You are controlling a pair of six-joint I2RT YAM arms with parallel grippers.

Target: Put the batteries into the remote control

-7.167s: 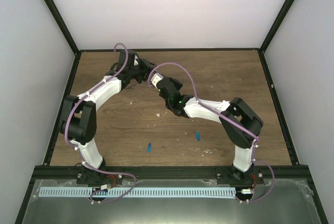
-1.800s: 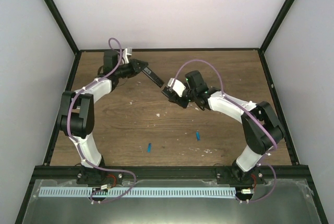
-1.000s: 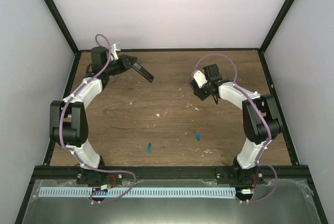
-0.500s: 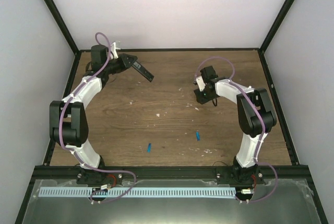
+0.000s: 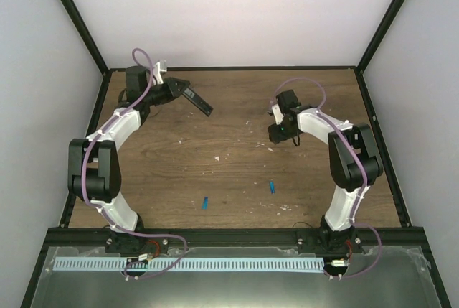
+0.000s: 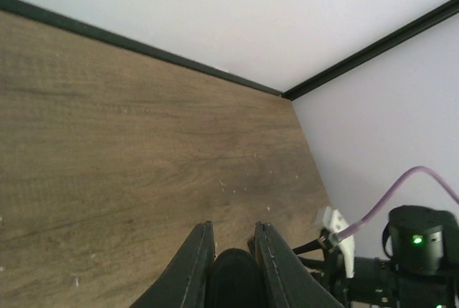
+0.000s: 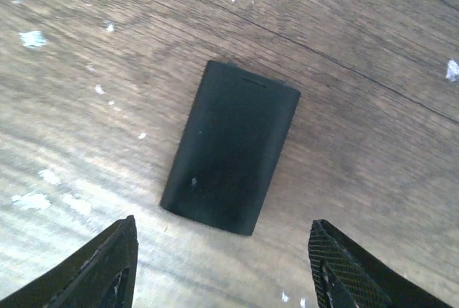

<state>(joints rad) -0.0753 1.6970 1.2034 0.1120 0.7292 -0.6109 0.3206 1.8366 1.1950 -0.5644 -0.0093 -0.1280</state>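
White walls box in a wooden counter speckled with pale crumbs. Near the far left corner the left gripper is clamped on one end of the remote, which juts out toward the middle, apparently lifted off the wood. Toward the far right, the right gripper hangs with its fingers spread wide and nothing between them, over a small black cover lying flat. A blue battery and a second battery lie close to the near edge, around its middle, well apart from either arm. My worry is those two: small, round and flat on the wood, they could roll or squirt away if the fingers close off-centre. Held by one end only, the remote may also twist under a push, and I can't tell which way its bay faces
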